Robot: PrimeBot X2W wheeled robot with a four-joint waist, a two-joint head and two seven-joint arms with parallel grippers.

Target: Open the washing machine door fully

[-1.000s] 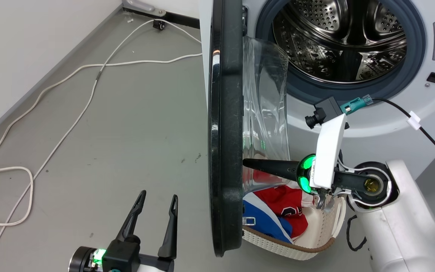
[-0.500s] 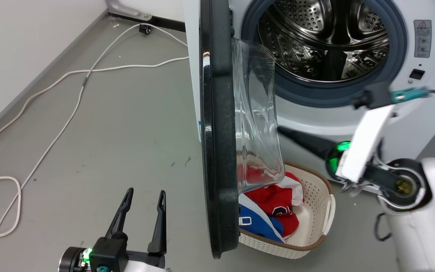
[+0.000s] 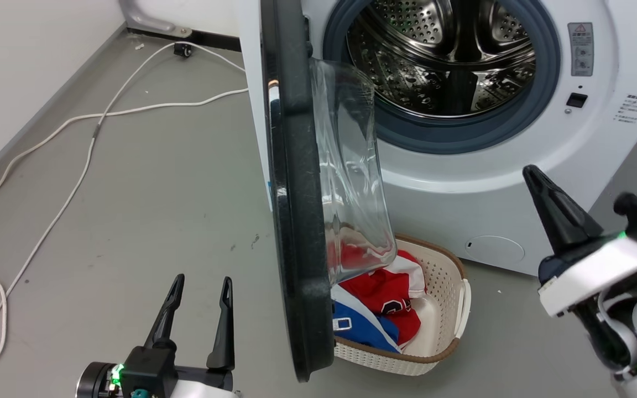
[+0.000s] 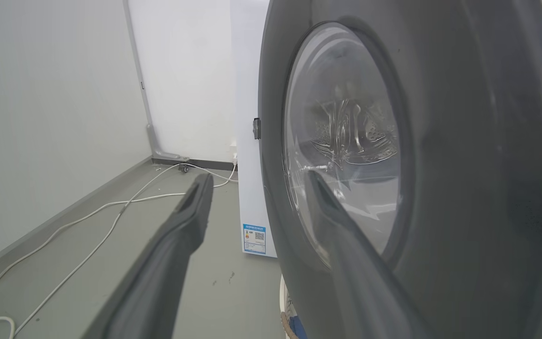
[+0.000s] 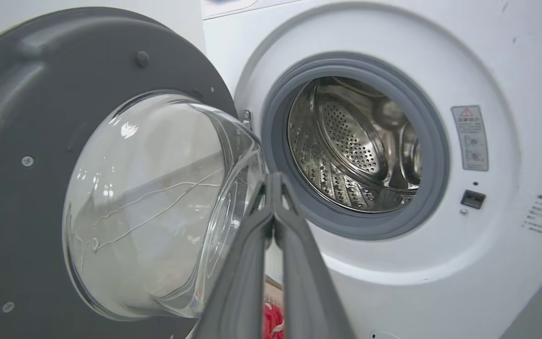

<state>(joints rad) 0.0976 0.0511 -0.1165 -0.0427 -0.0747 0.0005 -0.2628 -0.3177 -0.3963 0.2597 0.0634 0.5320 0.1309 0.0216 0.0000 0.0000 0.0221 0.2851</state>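
Black and shiny, the washing machine door [image 3: 291,221] is seen open, hung by its hinge at the left side of the round hole in the washing machine [image 3: 462,182]. It is pointed almost straight out from the machine's front, so its thin edge is shown in the head view. A clear glass bowl [image 3: 351,182] is set in the door, on the side turned to the machine's hole. Inside the machine a steel drum [image 3: 440,55] full of little holes is seen, ringed by a grey rubber rim [image 3: 462,138].

A cream basket [image 3: 454,271] is set on the grey floor [image 3: 158,210] right in front of the machine, partly under the door. Red clothes [image 3: 385,290] and blue clothes [image 3: 363,331] are piled in it. A white cable [image 3: 92,132] is laid on the floor to the left of the machine.

The left gripper [image 3: 202,278] is held low in front of the machine, on the outer side of the door and not touching it. Its jaws are spread apart, and nothing is held between them. The right gripper [image 3: 531,174] is held in front of the machine's right part, well away from the door. Its jaws are pressed together, with nothing between them.
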